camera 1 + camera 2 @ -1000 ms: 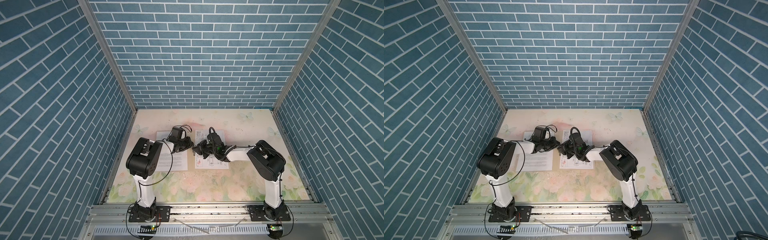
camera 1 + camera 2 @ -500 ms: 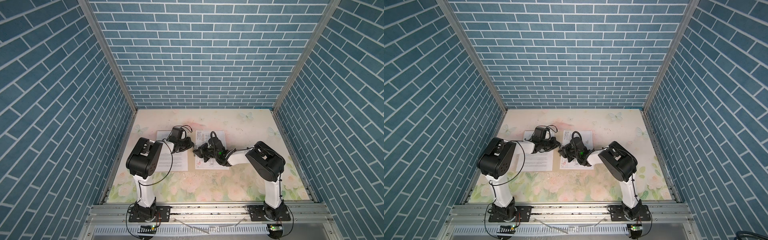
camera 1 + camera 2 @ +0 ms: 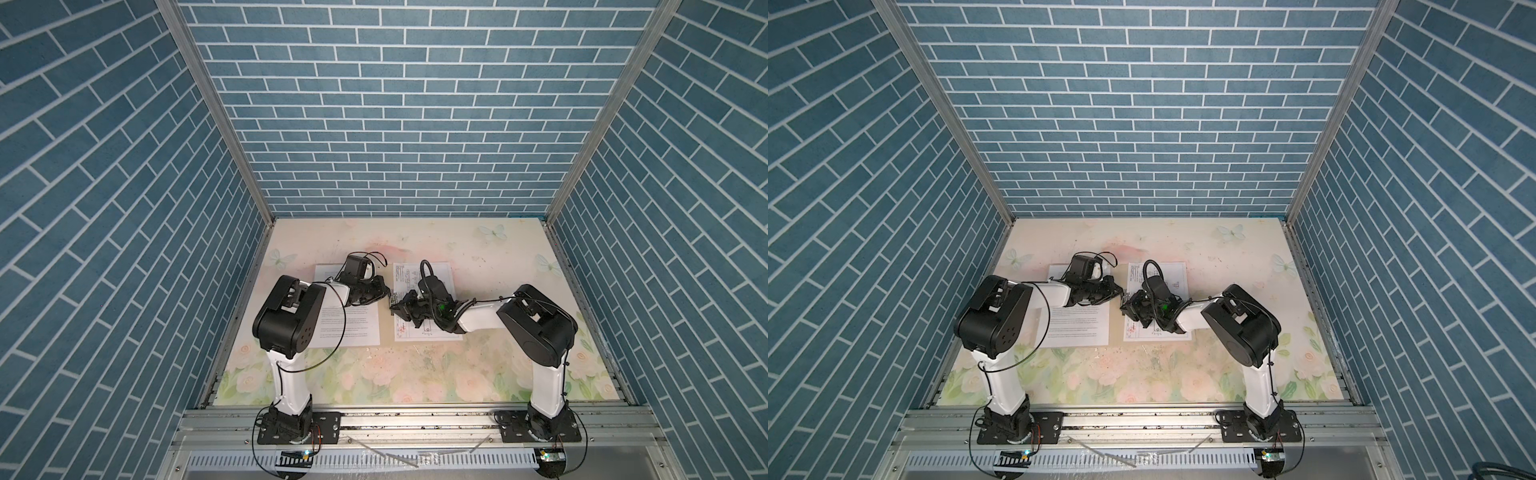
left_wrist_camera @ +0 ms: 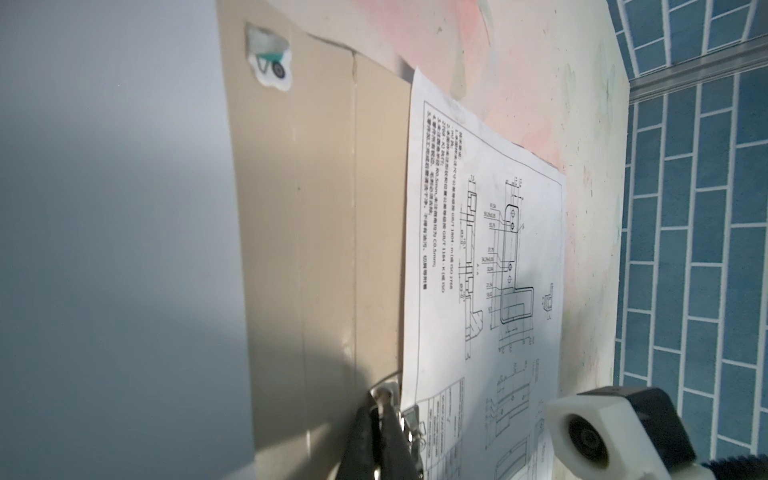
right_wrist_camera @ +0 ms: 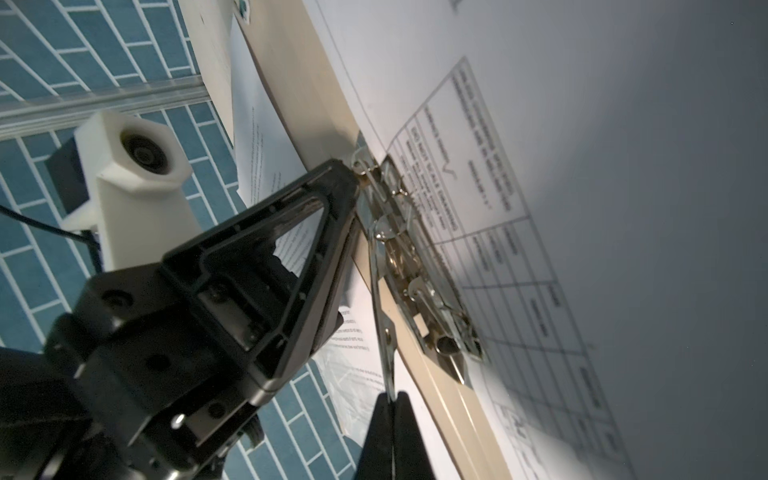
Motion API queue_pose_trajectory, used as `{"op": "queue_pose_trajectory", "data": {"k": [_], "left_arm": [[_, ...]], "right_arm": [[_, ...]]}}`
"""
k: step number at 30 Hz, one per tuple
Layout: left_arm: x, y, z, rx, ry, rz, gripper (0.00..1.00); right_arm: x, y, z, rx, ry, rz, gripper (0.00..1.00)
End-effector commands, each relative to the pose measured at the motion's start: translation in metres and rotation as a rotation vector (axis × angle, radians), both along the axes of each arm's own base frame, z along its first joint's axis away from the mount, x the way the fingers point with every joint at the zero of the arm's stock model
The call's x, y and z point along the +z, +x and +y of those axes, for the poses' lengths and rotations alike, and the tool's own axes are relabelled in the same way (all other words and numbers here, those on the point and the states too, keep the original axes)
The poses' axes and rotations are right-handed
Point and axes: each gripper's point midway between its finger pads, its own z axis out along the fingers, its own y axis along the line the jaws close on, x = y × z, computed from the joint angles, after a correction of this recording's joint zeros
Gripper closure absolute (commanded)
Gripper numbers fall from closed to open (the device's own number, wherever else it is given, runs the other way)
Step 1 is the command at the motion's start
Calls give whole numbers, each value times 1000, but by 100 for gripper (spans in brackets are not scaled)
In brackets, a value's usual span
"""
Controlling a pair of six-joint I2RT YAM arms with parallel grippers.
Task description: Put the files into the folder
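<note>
The beige folder [image 4: 324,208] lies open and flat; in both top views only its middle strip [image 3: 386,332] shows between the two files. The text sheet [image 3: 347,328] covers its left half and the drawing sheet [image 4: 478,249] its right half. A metal clip [image 5: 415,266] runs along the spine. My left gripper [image 4: 380,409] is shut, pinching the clip's far end. My right gripper [image 5: 390,399] is shut on the clip's long thin lever [image 5: 380,299], which stands raised off the folder. Both grippers meet over the spine [image 3: 1121,301].
The floral tabletop [image 3: 415,374] is walled by blue brick panels on three sides, with a metal rail [image 3: 415,419] at the front. The two arm bases [image 3: 291,419] [image 3: 544,419] stand on that rail. The right wrist camera [image 4: 590,432] sits close beside my left gripper.
My right wrist has come down and slightly toward the front over the drawing sheet, with its jaws still shut. The left arm has barely moved, and both sheets have shifted slightly right and toward the front.
</note>
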Motion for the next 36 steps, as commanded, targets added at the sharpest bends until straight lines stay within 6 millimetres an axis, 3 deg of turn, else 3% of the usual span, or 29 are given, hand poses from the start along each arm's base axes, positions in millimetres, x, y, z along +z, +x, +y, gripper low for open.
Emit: {"op": "queue_pose_trajectory", "data": {"k": [1, 15, 19, 25, 36], "left_arm": [[-31, -17, 16, 8, 108, 97, 92], [-35, -17, 9, 1, 95, 116, 92], [-37, -18, 9, 0, 93, 119, 92], [-35, -17, 7, 5, 82, 115, 92], [-34, -23, 5, 37, 40, 124, 92]], "right_arm": [[-71, -47, -53, 73, -274, 152, 100], [-129, -72, -122, 170, -615, 196, 100], [-135, -76, -136, 155, -663, 227, 100], [-130, -72, -144, 160, -731, 219, 100], [-140, -78, -149, 175, -778, 226, 100]]}}
